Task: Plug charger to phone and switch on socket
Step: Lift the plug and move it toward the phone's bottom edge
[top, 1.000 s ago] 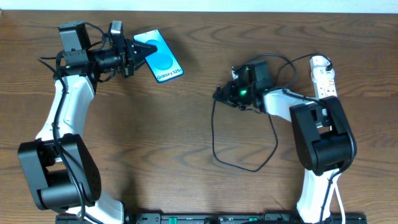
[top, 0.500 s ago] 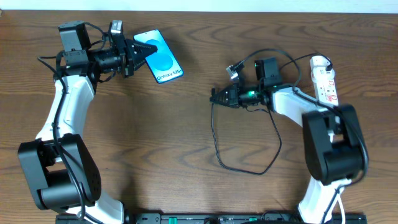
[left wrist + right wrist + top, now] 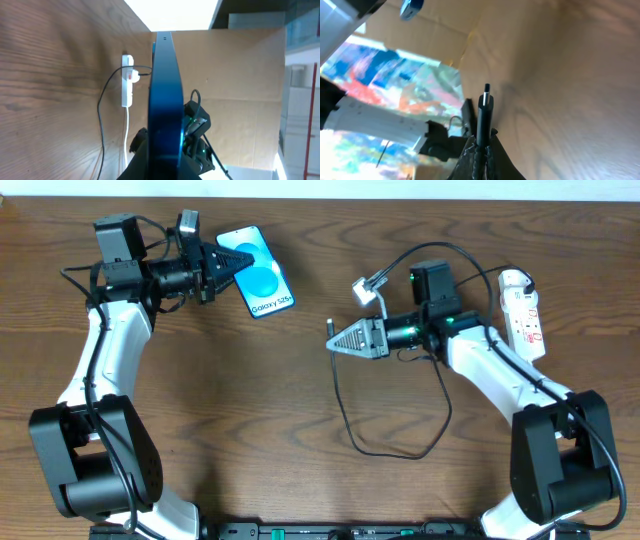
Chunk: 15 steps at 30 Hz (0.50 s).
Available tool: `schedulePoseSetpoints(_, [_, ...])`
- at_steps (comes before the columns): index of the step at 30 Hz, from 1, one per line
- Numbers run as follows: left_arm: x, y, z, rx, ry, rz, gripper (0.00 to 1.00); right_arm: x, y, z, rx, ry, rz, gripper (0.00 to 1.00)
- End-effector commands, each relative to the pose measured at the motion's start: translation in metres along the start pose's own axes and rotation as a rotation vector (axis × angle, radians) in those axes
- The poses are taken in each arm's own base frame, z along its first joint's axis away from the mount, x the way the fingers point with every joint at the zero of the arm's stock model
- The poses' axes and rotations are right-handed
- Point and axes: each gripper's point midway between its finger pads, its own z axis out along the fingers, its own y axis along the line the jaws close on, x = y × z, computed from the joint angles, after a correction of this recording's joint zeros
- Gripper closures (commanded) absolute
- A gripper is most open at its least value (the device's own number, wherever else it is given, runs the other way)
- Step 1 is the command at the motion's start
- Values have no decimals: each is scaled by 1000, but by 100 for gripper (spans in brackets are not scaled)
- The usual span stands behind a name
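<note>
Left pincer [image 3: 230,268]: closed on the phone [image 3: 260,277], gripping it by one long side; the left wrist view shows the phone edge-on between the fingers. The phone is at the far left of the worktop [image 3: 220,400], blue screen facing up; it is held clear of the wood.

Right pincer [image 3: 340,342]: closed on the charger [image 3: 484,112]; the small plug tip stands out just past the fingertips (confirmed in the right wrist view) and points toward the back of the worktop. Plug tip and phone are well apart; no contact between them. The thin black cable drops from the pincer and lies in a wide loop on the worktop below the right arm.

Socket [image 3: 523,308]: lies flat at the far right of the worktop, beside the right arm; neither pincer touches it.

Count: two pincers; one phone; one charger; one socket.
</note>
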Motion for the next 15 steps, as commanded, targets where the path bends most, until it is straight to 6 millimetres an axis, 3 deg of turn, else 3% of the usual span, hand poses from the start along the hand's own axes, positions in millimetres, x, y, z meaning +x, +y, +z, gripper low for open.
schedulePoseSetpoints(1, [13, -25, -3, 76, 68, 107, 93, 11, 30, 10, -113, 55, -56, 99])
schedulePoseSetpoints(5, [18, -34, -4, 119, 108, 162, 93, 16, 45, 20, -183, 90, -99, 99])
schedulePoseSetpoints(15, [22, -37, -5, 134, 126, 171, 93, 17, 62, 35, -227, 122, -132, 99])
